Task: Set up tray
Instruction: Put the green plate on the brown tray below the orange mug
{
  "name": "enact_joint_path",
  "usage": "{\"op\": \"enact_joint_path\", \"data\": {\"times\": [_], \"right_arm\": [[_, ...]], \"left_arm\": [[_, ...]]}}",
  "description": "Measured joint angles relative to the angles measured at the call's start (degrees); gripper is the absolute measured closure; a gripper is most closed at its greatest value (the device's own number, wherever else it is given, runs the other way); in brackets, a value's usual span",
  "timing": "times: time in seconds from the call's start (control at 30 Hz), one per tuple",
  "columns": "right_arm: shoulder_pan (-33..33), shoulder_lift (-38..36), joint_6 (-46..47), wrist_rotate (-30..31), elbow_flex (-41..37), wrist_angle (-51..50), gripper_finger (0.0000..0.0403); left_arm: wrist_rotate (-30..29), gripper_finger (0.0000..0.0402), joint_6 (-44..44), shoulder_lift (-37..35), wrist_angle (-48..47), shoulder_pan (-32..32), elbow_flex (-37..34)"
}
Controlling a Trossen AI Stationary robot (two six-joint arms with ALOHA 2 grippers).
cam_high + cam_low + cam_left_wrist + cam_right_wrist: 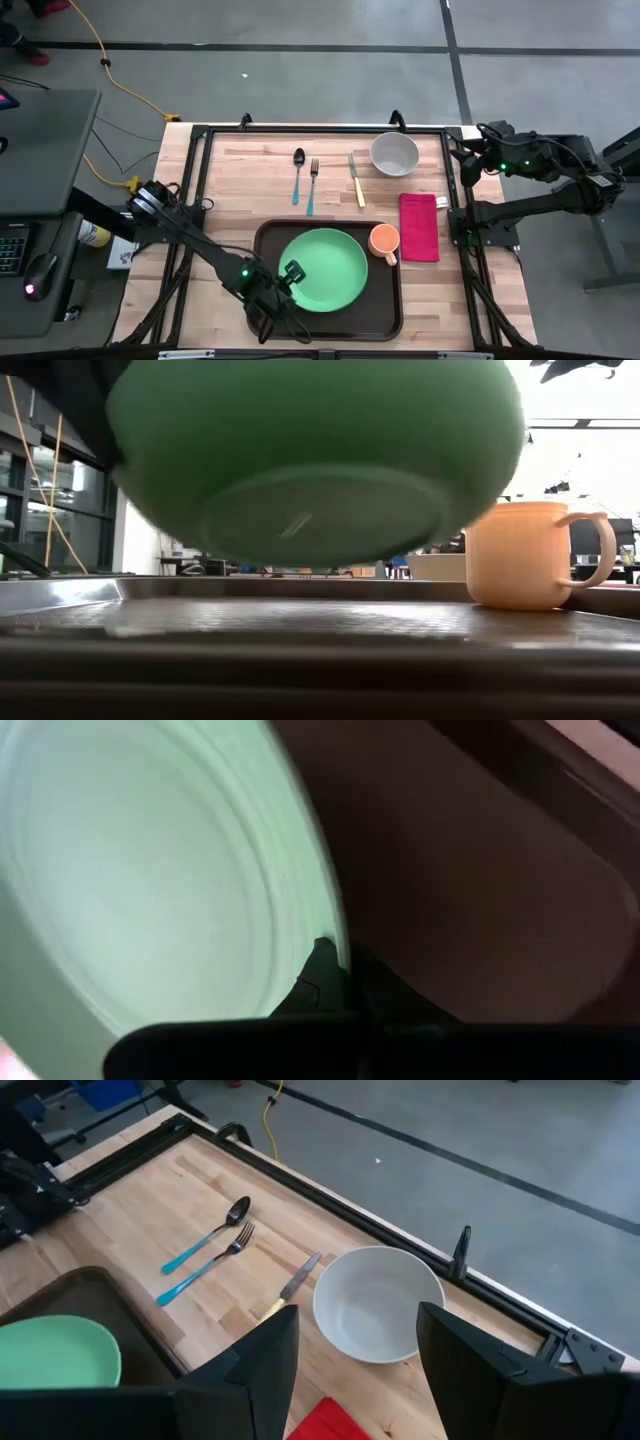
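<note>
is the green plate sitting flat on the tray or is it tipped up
Tipped up. In the low view the green plate hangs tilted above the tray, its underside showing. The left gripper grips its rim.

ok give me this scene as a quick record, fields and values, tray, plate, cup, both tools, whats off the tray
tray: dark brown, at the table's near edge
green plate: over the tray, lifted and tilted
left tool: shut on the green plate's rim
orange cup: upright on the tray, beside the plate
right tool: open, to the right of the white bowl
off the tray: spoon, fork, knife, red napkin
</note>
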Motion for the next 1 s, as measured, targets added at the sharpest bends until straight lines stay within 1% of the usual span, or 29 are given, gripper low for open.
{"op": "enact_joint_path", "data": {"times": [0.13, 0.2, 0.27, 0.4, 0.57, 0.7, 0.8, 0.93, 1.0], "right_arm": [[0.0, 0.0, -0.4, -0.7, 0.0, 0.0, 0.0222], [0.0, 0.0, -0.8, -1.0, 0.0, 0.0, 0.0222], [0.0, 0.0, -1.4, -1.4, 0.0, 0.0, 0.0222], [0.0, 0.0, -2.1, -2.5, 0.0, 0.1, 0.0222], [0.0, 0.0, -3.0, -3.1, 0.0, 0.3, 0.0222], [0.0, 0.0, -3.9, -3.3, 0.0, 0.5, 0.0222], [0.0, 0.0, -4.6, -3.3, 0.0, 0.5, 0.0222], [0.0, 0.0, -4.9, -3.4, 0.0, 0.5, 0.0222], [0.0, 0.0, -5.1, -3.4, 0.0, 0.5, 0.0222]], "left_arm": [[1.1, 0.0389, -1.9, 1.2, 4.5, -0.3, 0.9], [1.3, 0.0389, -2.9, 2.9, 4.9, -0.3, 2.6], [1.3, 0.0389, -1.9, 5.1, 4.9, -0.2, 5.1], [1.7, 0.0389, 0.2, 11.1, 2.7, 0.3, 12.6], [1.6, 0.0389, 1.8, 19.3, -6.2, 1.9, 23.5], [1.8, 0.0389, 2.4, 23.1, -10.6, 2.8, 29.8], [2.0, 0.0389, 2.5, 24.0, -10.1, 3.1, 31.4], [2.0, 0.0389, 1.6, 23.9, -9.0, 3.1, 31.7], [3.2, 0.0389, 1.3, 23.9, -9.8, 3.1, 31.7]]}}
